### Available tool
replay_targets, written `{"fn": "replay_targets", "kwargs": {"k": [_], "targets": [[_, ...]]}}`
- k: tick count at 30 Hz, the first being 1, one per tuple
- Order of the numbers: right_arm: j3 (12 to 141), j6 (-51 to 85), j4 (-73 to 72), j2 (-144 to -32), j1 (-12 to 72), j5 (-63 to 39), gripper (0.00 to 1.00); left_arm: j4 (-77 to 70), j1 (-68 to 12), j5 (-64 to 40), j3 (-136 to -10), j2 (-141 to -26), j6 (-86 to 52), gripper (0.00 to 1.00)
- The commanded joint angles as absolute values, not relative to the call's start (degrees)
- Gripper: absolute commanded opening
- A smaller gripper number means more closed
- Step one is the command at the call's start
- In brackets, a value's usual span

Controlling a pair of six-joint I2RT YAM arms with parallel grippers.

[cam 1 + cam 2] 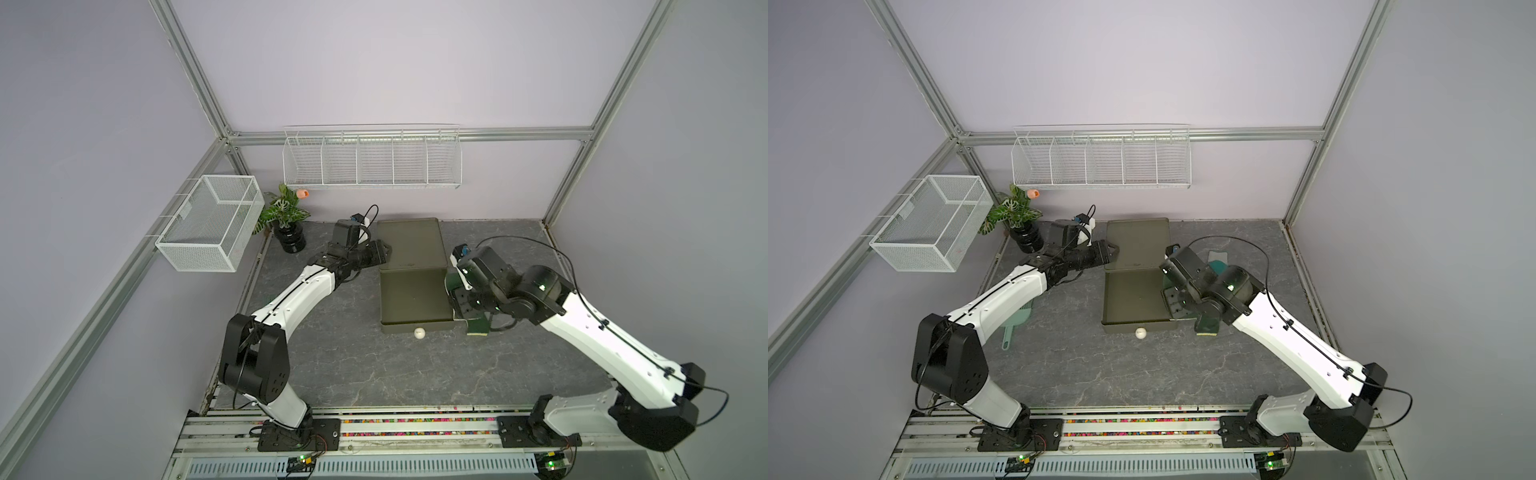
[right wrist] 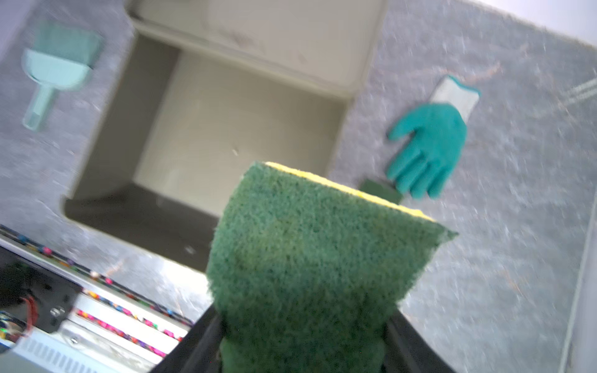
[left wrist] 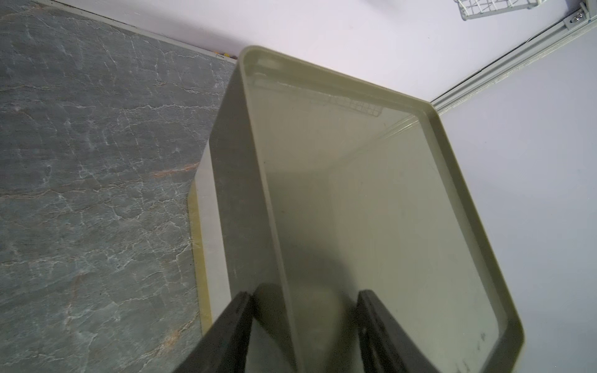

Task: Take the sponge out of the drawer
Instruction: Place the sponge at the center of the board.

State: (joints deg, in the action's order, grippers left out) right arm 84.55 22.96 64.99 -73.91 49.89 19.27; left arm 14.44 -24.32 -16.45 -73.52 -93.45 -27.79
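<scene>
Both top views high overhead, whole scene; both wrist views close on drawer unit (image 3: 355, 193).

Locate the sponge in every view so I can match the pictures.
Top view: sponge beside the open drawer's front right corner.
Top view: same spot, right of the drawer.
Left wrist: not in it.
Right wrist: centre foreground, drawer behind it.
Shared landmark: the open drawer.

One sponge (image 2: 307, 258), one drawer (image 1: 415, 299), one green glove (image 2: 429, 142), one pale scoop (image 2: 55, 71), one potted plant (image 1: 284, 212). Two wire holders: one mesh basket (image 1: 199, 245), one rack (image 1: 372, 166) of five compartments. Two arms: left arm (image 1: 291, 299), right arm (image 1: 602, 332).
</scene>
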Motion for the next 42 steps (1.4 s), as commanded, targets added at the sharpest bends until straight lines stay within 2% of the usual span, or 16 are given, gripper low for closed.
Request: {"fn": "replay_targets", "kwargs": {"k": [1,9,15,27,34,42], "targets": [[77.0,27.1,67.2,-68.5,49.5,19.1,0.65,18.0,-25.0,-18.5,-73.9,-95.7,-26.8,0.56],[58.1,34.5,65.1,-57.2,49.0,16.8,0.66,17.8,-25.0,-18.6,-73.9,-95.6,-26.9,0.56],[46.5,37.4,57.3,-54.9,48.0,12.8,0.67,17.3,-25.0,-18.8,-73.8,-95.8,-27.1,0.56],[35.8,37.2,43.1,-61.8,43.1,9.4,0.69,16.8,-25.0,-19.2,-73.7,-96.2,-27.1,0.56],[36.1,35.0,41.6,-68.5,41.5,10.5,0.69,16.5,-25.0,-19.4,-73.7,-96.6,-26.9,0.56],[36.1,33.1,41.2,-74.9,39.2,10.7,0.75,16.6,-25.0,-19.5,-73.9,-96.7,-26.8,0.56]]}}
